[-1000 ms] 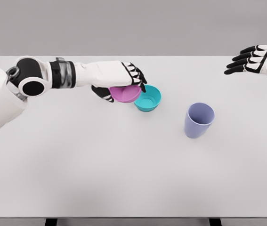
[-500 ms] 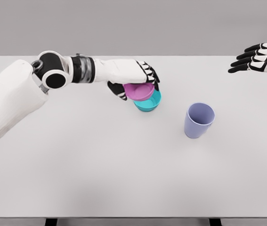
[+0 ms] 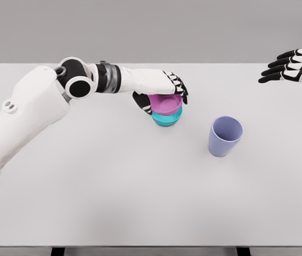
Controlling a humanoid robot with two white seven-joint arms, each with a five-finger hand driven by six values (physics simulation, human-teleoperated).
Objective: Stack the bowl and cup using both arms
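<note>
No readable text, no labels, no brands, no numbers, no signs anywhere

You have a white table (image 3: 140, 202) before you. A teal bowl (image 3: 166, 119) sits on it toward the far middle, a lavender cup (image 3: 225, 136) upright to its right.

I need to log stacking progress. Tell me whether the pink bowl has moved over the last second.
Yes. The pink bowl, held by the left hand, has moved right, from beside the teal bowl to directly over it, toward the purple cup.
</note>
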